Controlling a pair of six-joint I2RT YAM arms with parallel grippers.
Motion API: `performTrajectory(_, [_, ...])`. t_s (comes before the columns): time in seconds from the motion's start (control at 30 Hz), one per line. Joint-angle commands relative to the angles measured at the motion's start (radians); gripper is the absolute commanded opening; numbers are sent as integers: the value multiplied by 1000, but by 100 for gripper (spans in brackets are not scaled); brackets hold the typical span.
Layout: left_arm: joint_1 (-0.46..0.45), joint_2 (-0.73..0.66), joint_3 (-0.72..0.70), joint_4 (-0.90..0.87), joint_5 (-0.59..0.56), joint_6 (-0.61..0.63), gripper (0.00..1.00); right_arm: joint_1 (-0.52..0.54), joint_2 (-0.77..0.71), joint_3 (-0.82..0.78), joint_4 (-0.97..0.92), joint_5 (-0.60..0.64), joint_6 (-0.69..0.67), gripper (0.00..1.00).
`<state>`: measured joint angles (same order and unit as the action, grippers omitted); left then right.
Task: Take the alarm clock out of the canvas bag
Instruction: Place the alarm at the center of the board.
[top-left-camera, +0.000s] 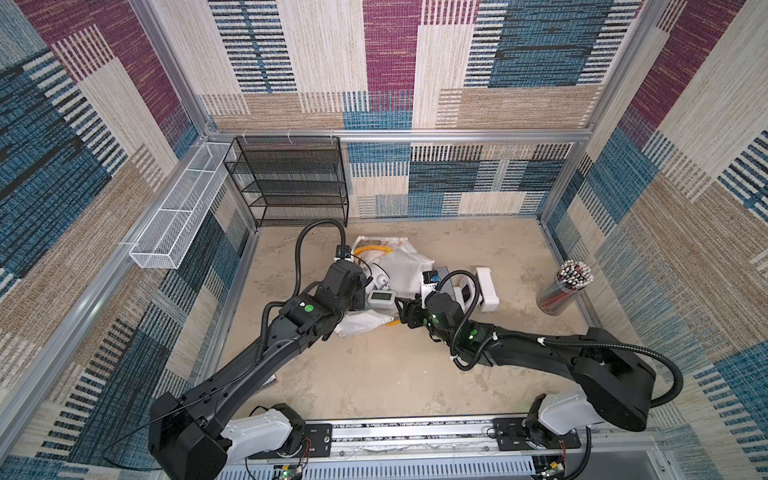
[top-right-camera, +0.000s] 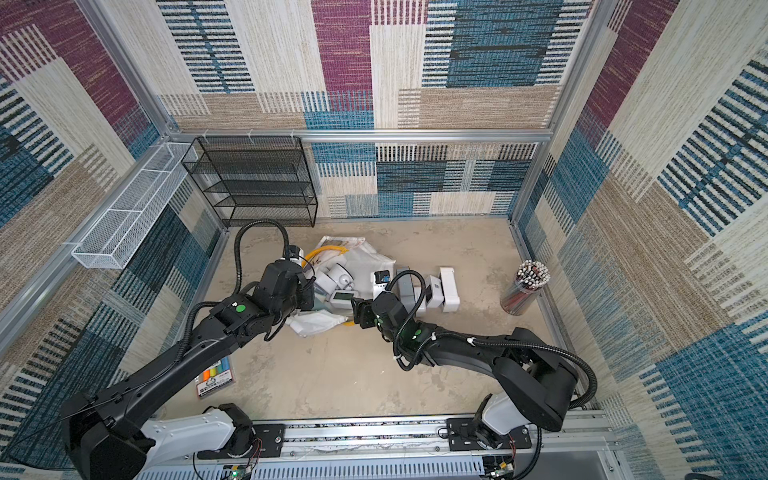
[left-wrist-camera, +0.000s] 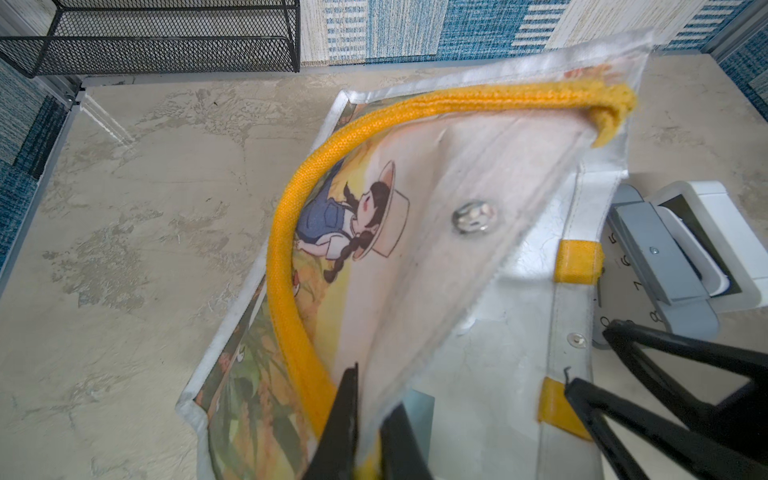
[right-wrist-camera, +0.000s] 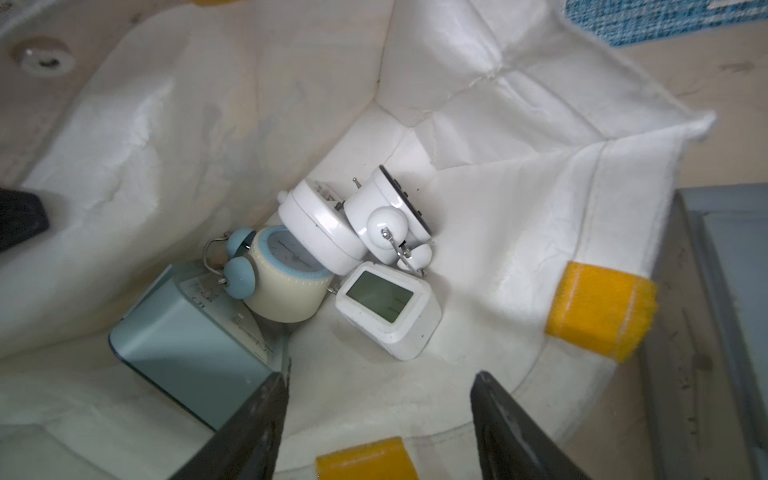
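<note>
Lying in the canvas bag (right-wrist-camera: 498, 124), alarm clocks (right-wrist-camera: 324, 232) face spread right fingers (right-wrist-camera: 257, 428); left fingers (left-wrist-camera: 345, 415) pinch fabric.

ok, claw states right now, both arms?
Left claw: closed, pinching the canvas bag by its rim fabric.
Right claw: open, holding nothing, at the bag's mouth.

arms (top-left-camera: 257, 353): black, white bases (top-left-camera: 257, 432) | cables (top-left-camera: 299, 249): black ribbed hose | marks: green dots (top-left-camera: 308, 308), perhaps stickers | right gripper (right-wrist-camera: 380, 374): black, tapered

Beige mottled tabletop (top-left-camera: 374, 374). On it: canvas bag (top-left-camera: 405, 266) mid-table, boxy white and grey clocks (top-left-camera: 487, 291) just beside, pencil jar (top-left-camera: 561, 291) at right, marker pack (top-right-camera: 216, 376) front left, black mesh rack (top-left-camera: 291, 183) at back
</note>
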<state>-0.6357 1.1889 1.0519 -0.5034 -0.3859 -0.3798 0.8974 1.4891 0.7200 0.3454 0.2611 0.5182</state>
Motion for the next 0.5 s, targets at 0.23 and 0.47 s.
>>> performTrajectory(0.23, [-1, 5, 5, 10, 2, -4, 0, 60, 88, 63, 45, -69, 55, 71])
performTrajectory(0.47, [0, 4, 9, 16, -3, 5, 0, 91, 114, 78, 54, -99, 69, 69])
